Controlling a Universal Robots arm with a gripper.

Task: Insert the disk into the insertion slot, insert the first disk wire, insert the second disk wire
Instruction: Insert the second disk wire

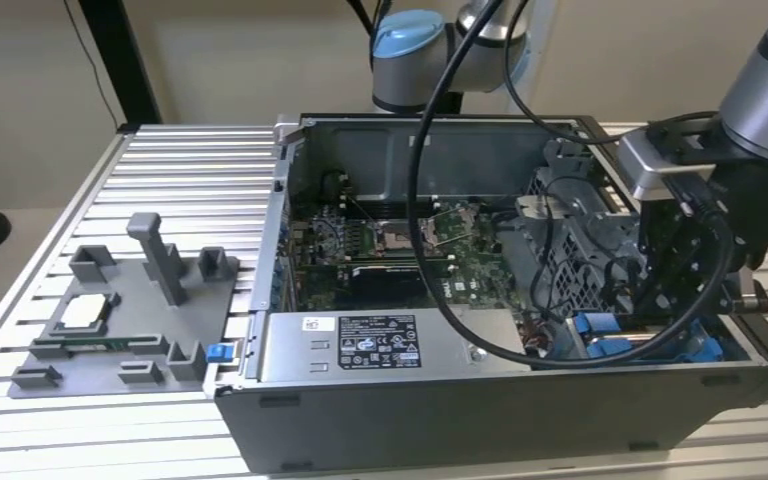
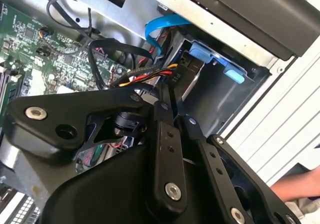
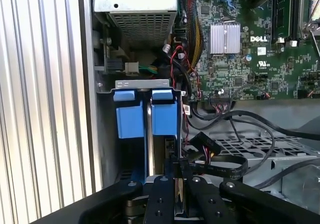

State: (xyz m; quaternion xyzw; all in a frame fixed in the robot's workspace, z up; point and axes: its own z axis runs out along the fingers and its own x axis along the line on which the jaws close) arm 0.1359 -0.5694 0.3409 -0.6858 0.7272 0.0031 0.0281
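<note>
We see the disk as bright blue plastic frame parts seated in the drive bay at the corner of the open grey metal computer case [image 1: 491, 420] nearest the exterior view's right; in the exterior view its blue frame [image 1: 598, 335] shows low in the case beside the black arm parts, in the first wrist view two blue frame blocks [image 3: 145, 116] stand side by side under a silver bracket, and in the second wrist view blue clips [image 2: 215, 59] sit along the edge of the grey bay. The disk's metal face and label are hidden from us

The tool [image 2: 172, 91] reaches down into that bay, and in both wrist views its black fingers [image 3: 177, 181] stand narrow, pinched on a black cable connector [image 2: 175, 79] with red, yellow and orange wires [image 2: 145, 76] running off it. The connector sits just beside the blue frame; whether it is fully seated we cannot tell. A flat blue ribbon cable [image 2: 160, 26] curves above the bay in the second wrist view

Further out, the green motherboard [image 1: 384, 240] lies in the middle of the case, and the grey labelled power-supply box [image 1: 371, 345] sits along the case's near wall. The case stands on a ribbed aluminium worktop [image 1: 184, 170]. Toward the worktop's edge at the exterior view's left rests a grey plastic fixture tray [image 1: 117, 320] with upright posts
</note>
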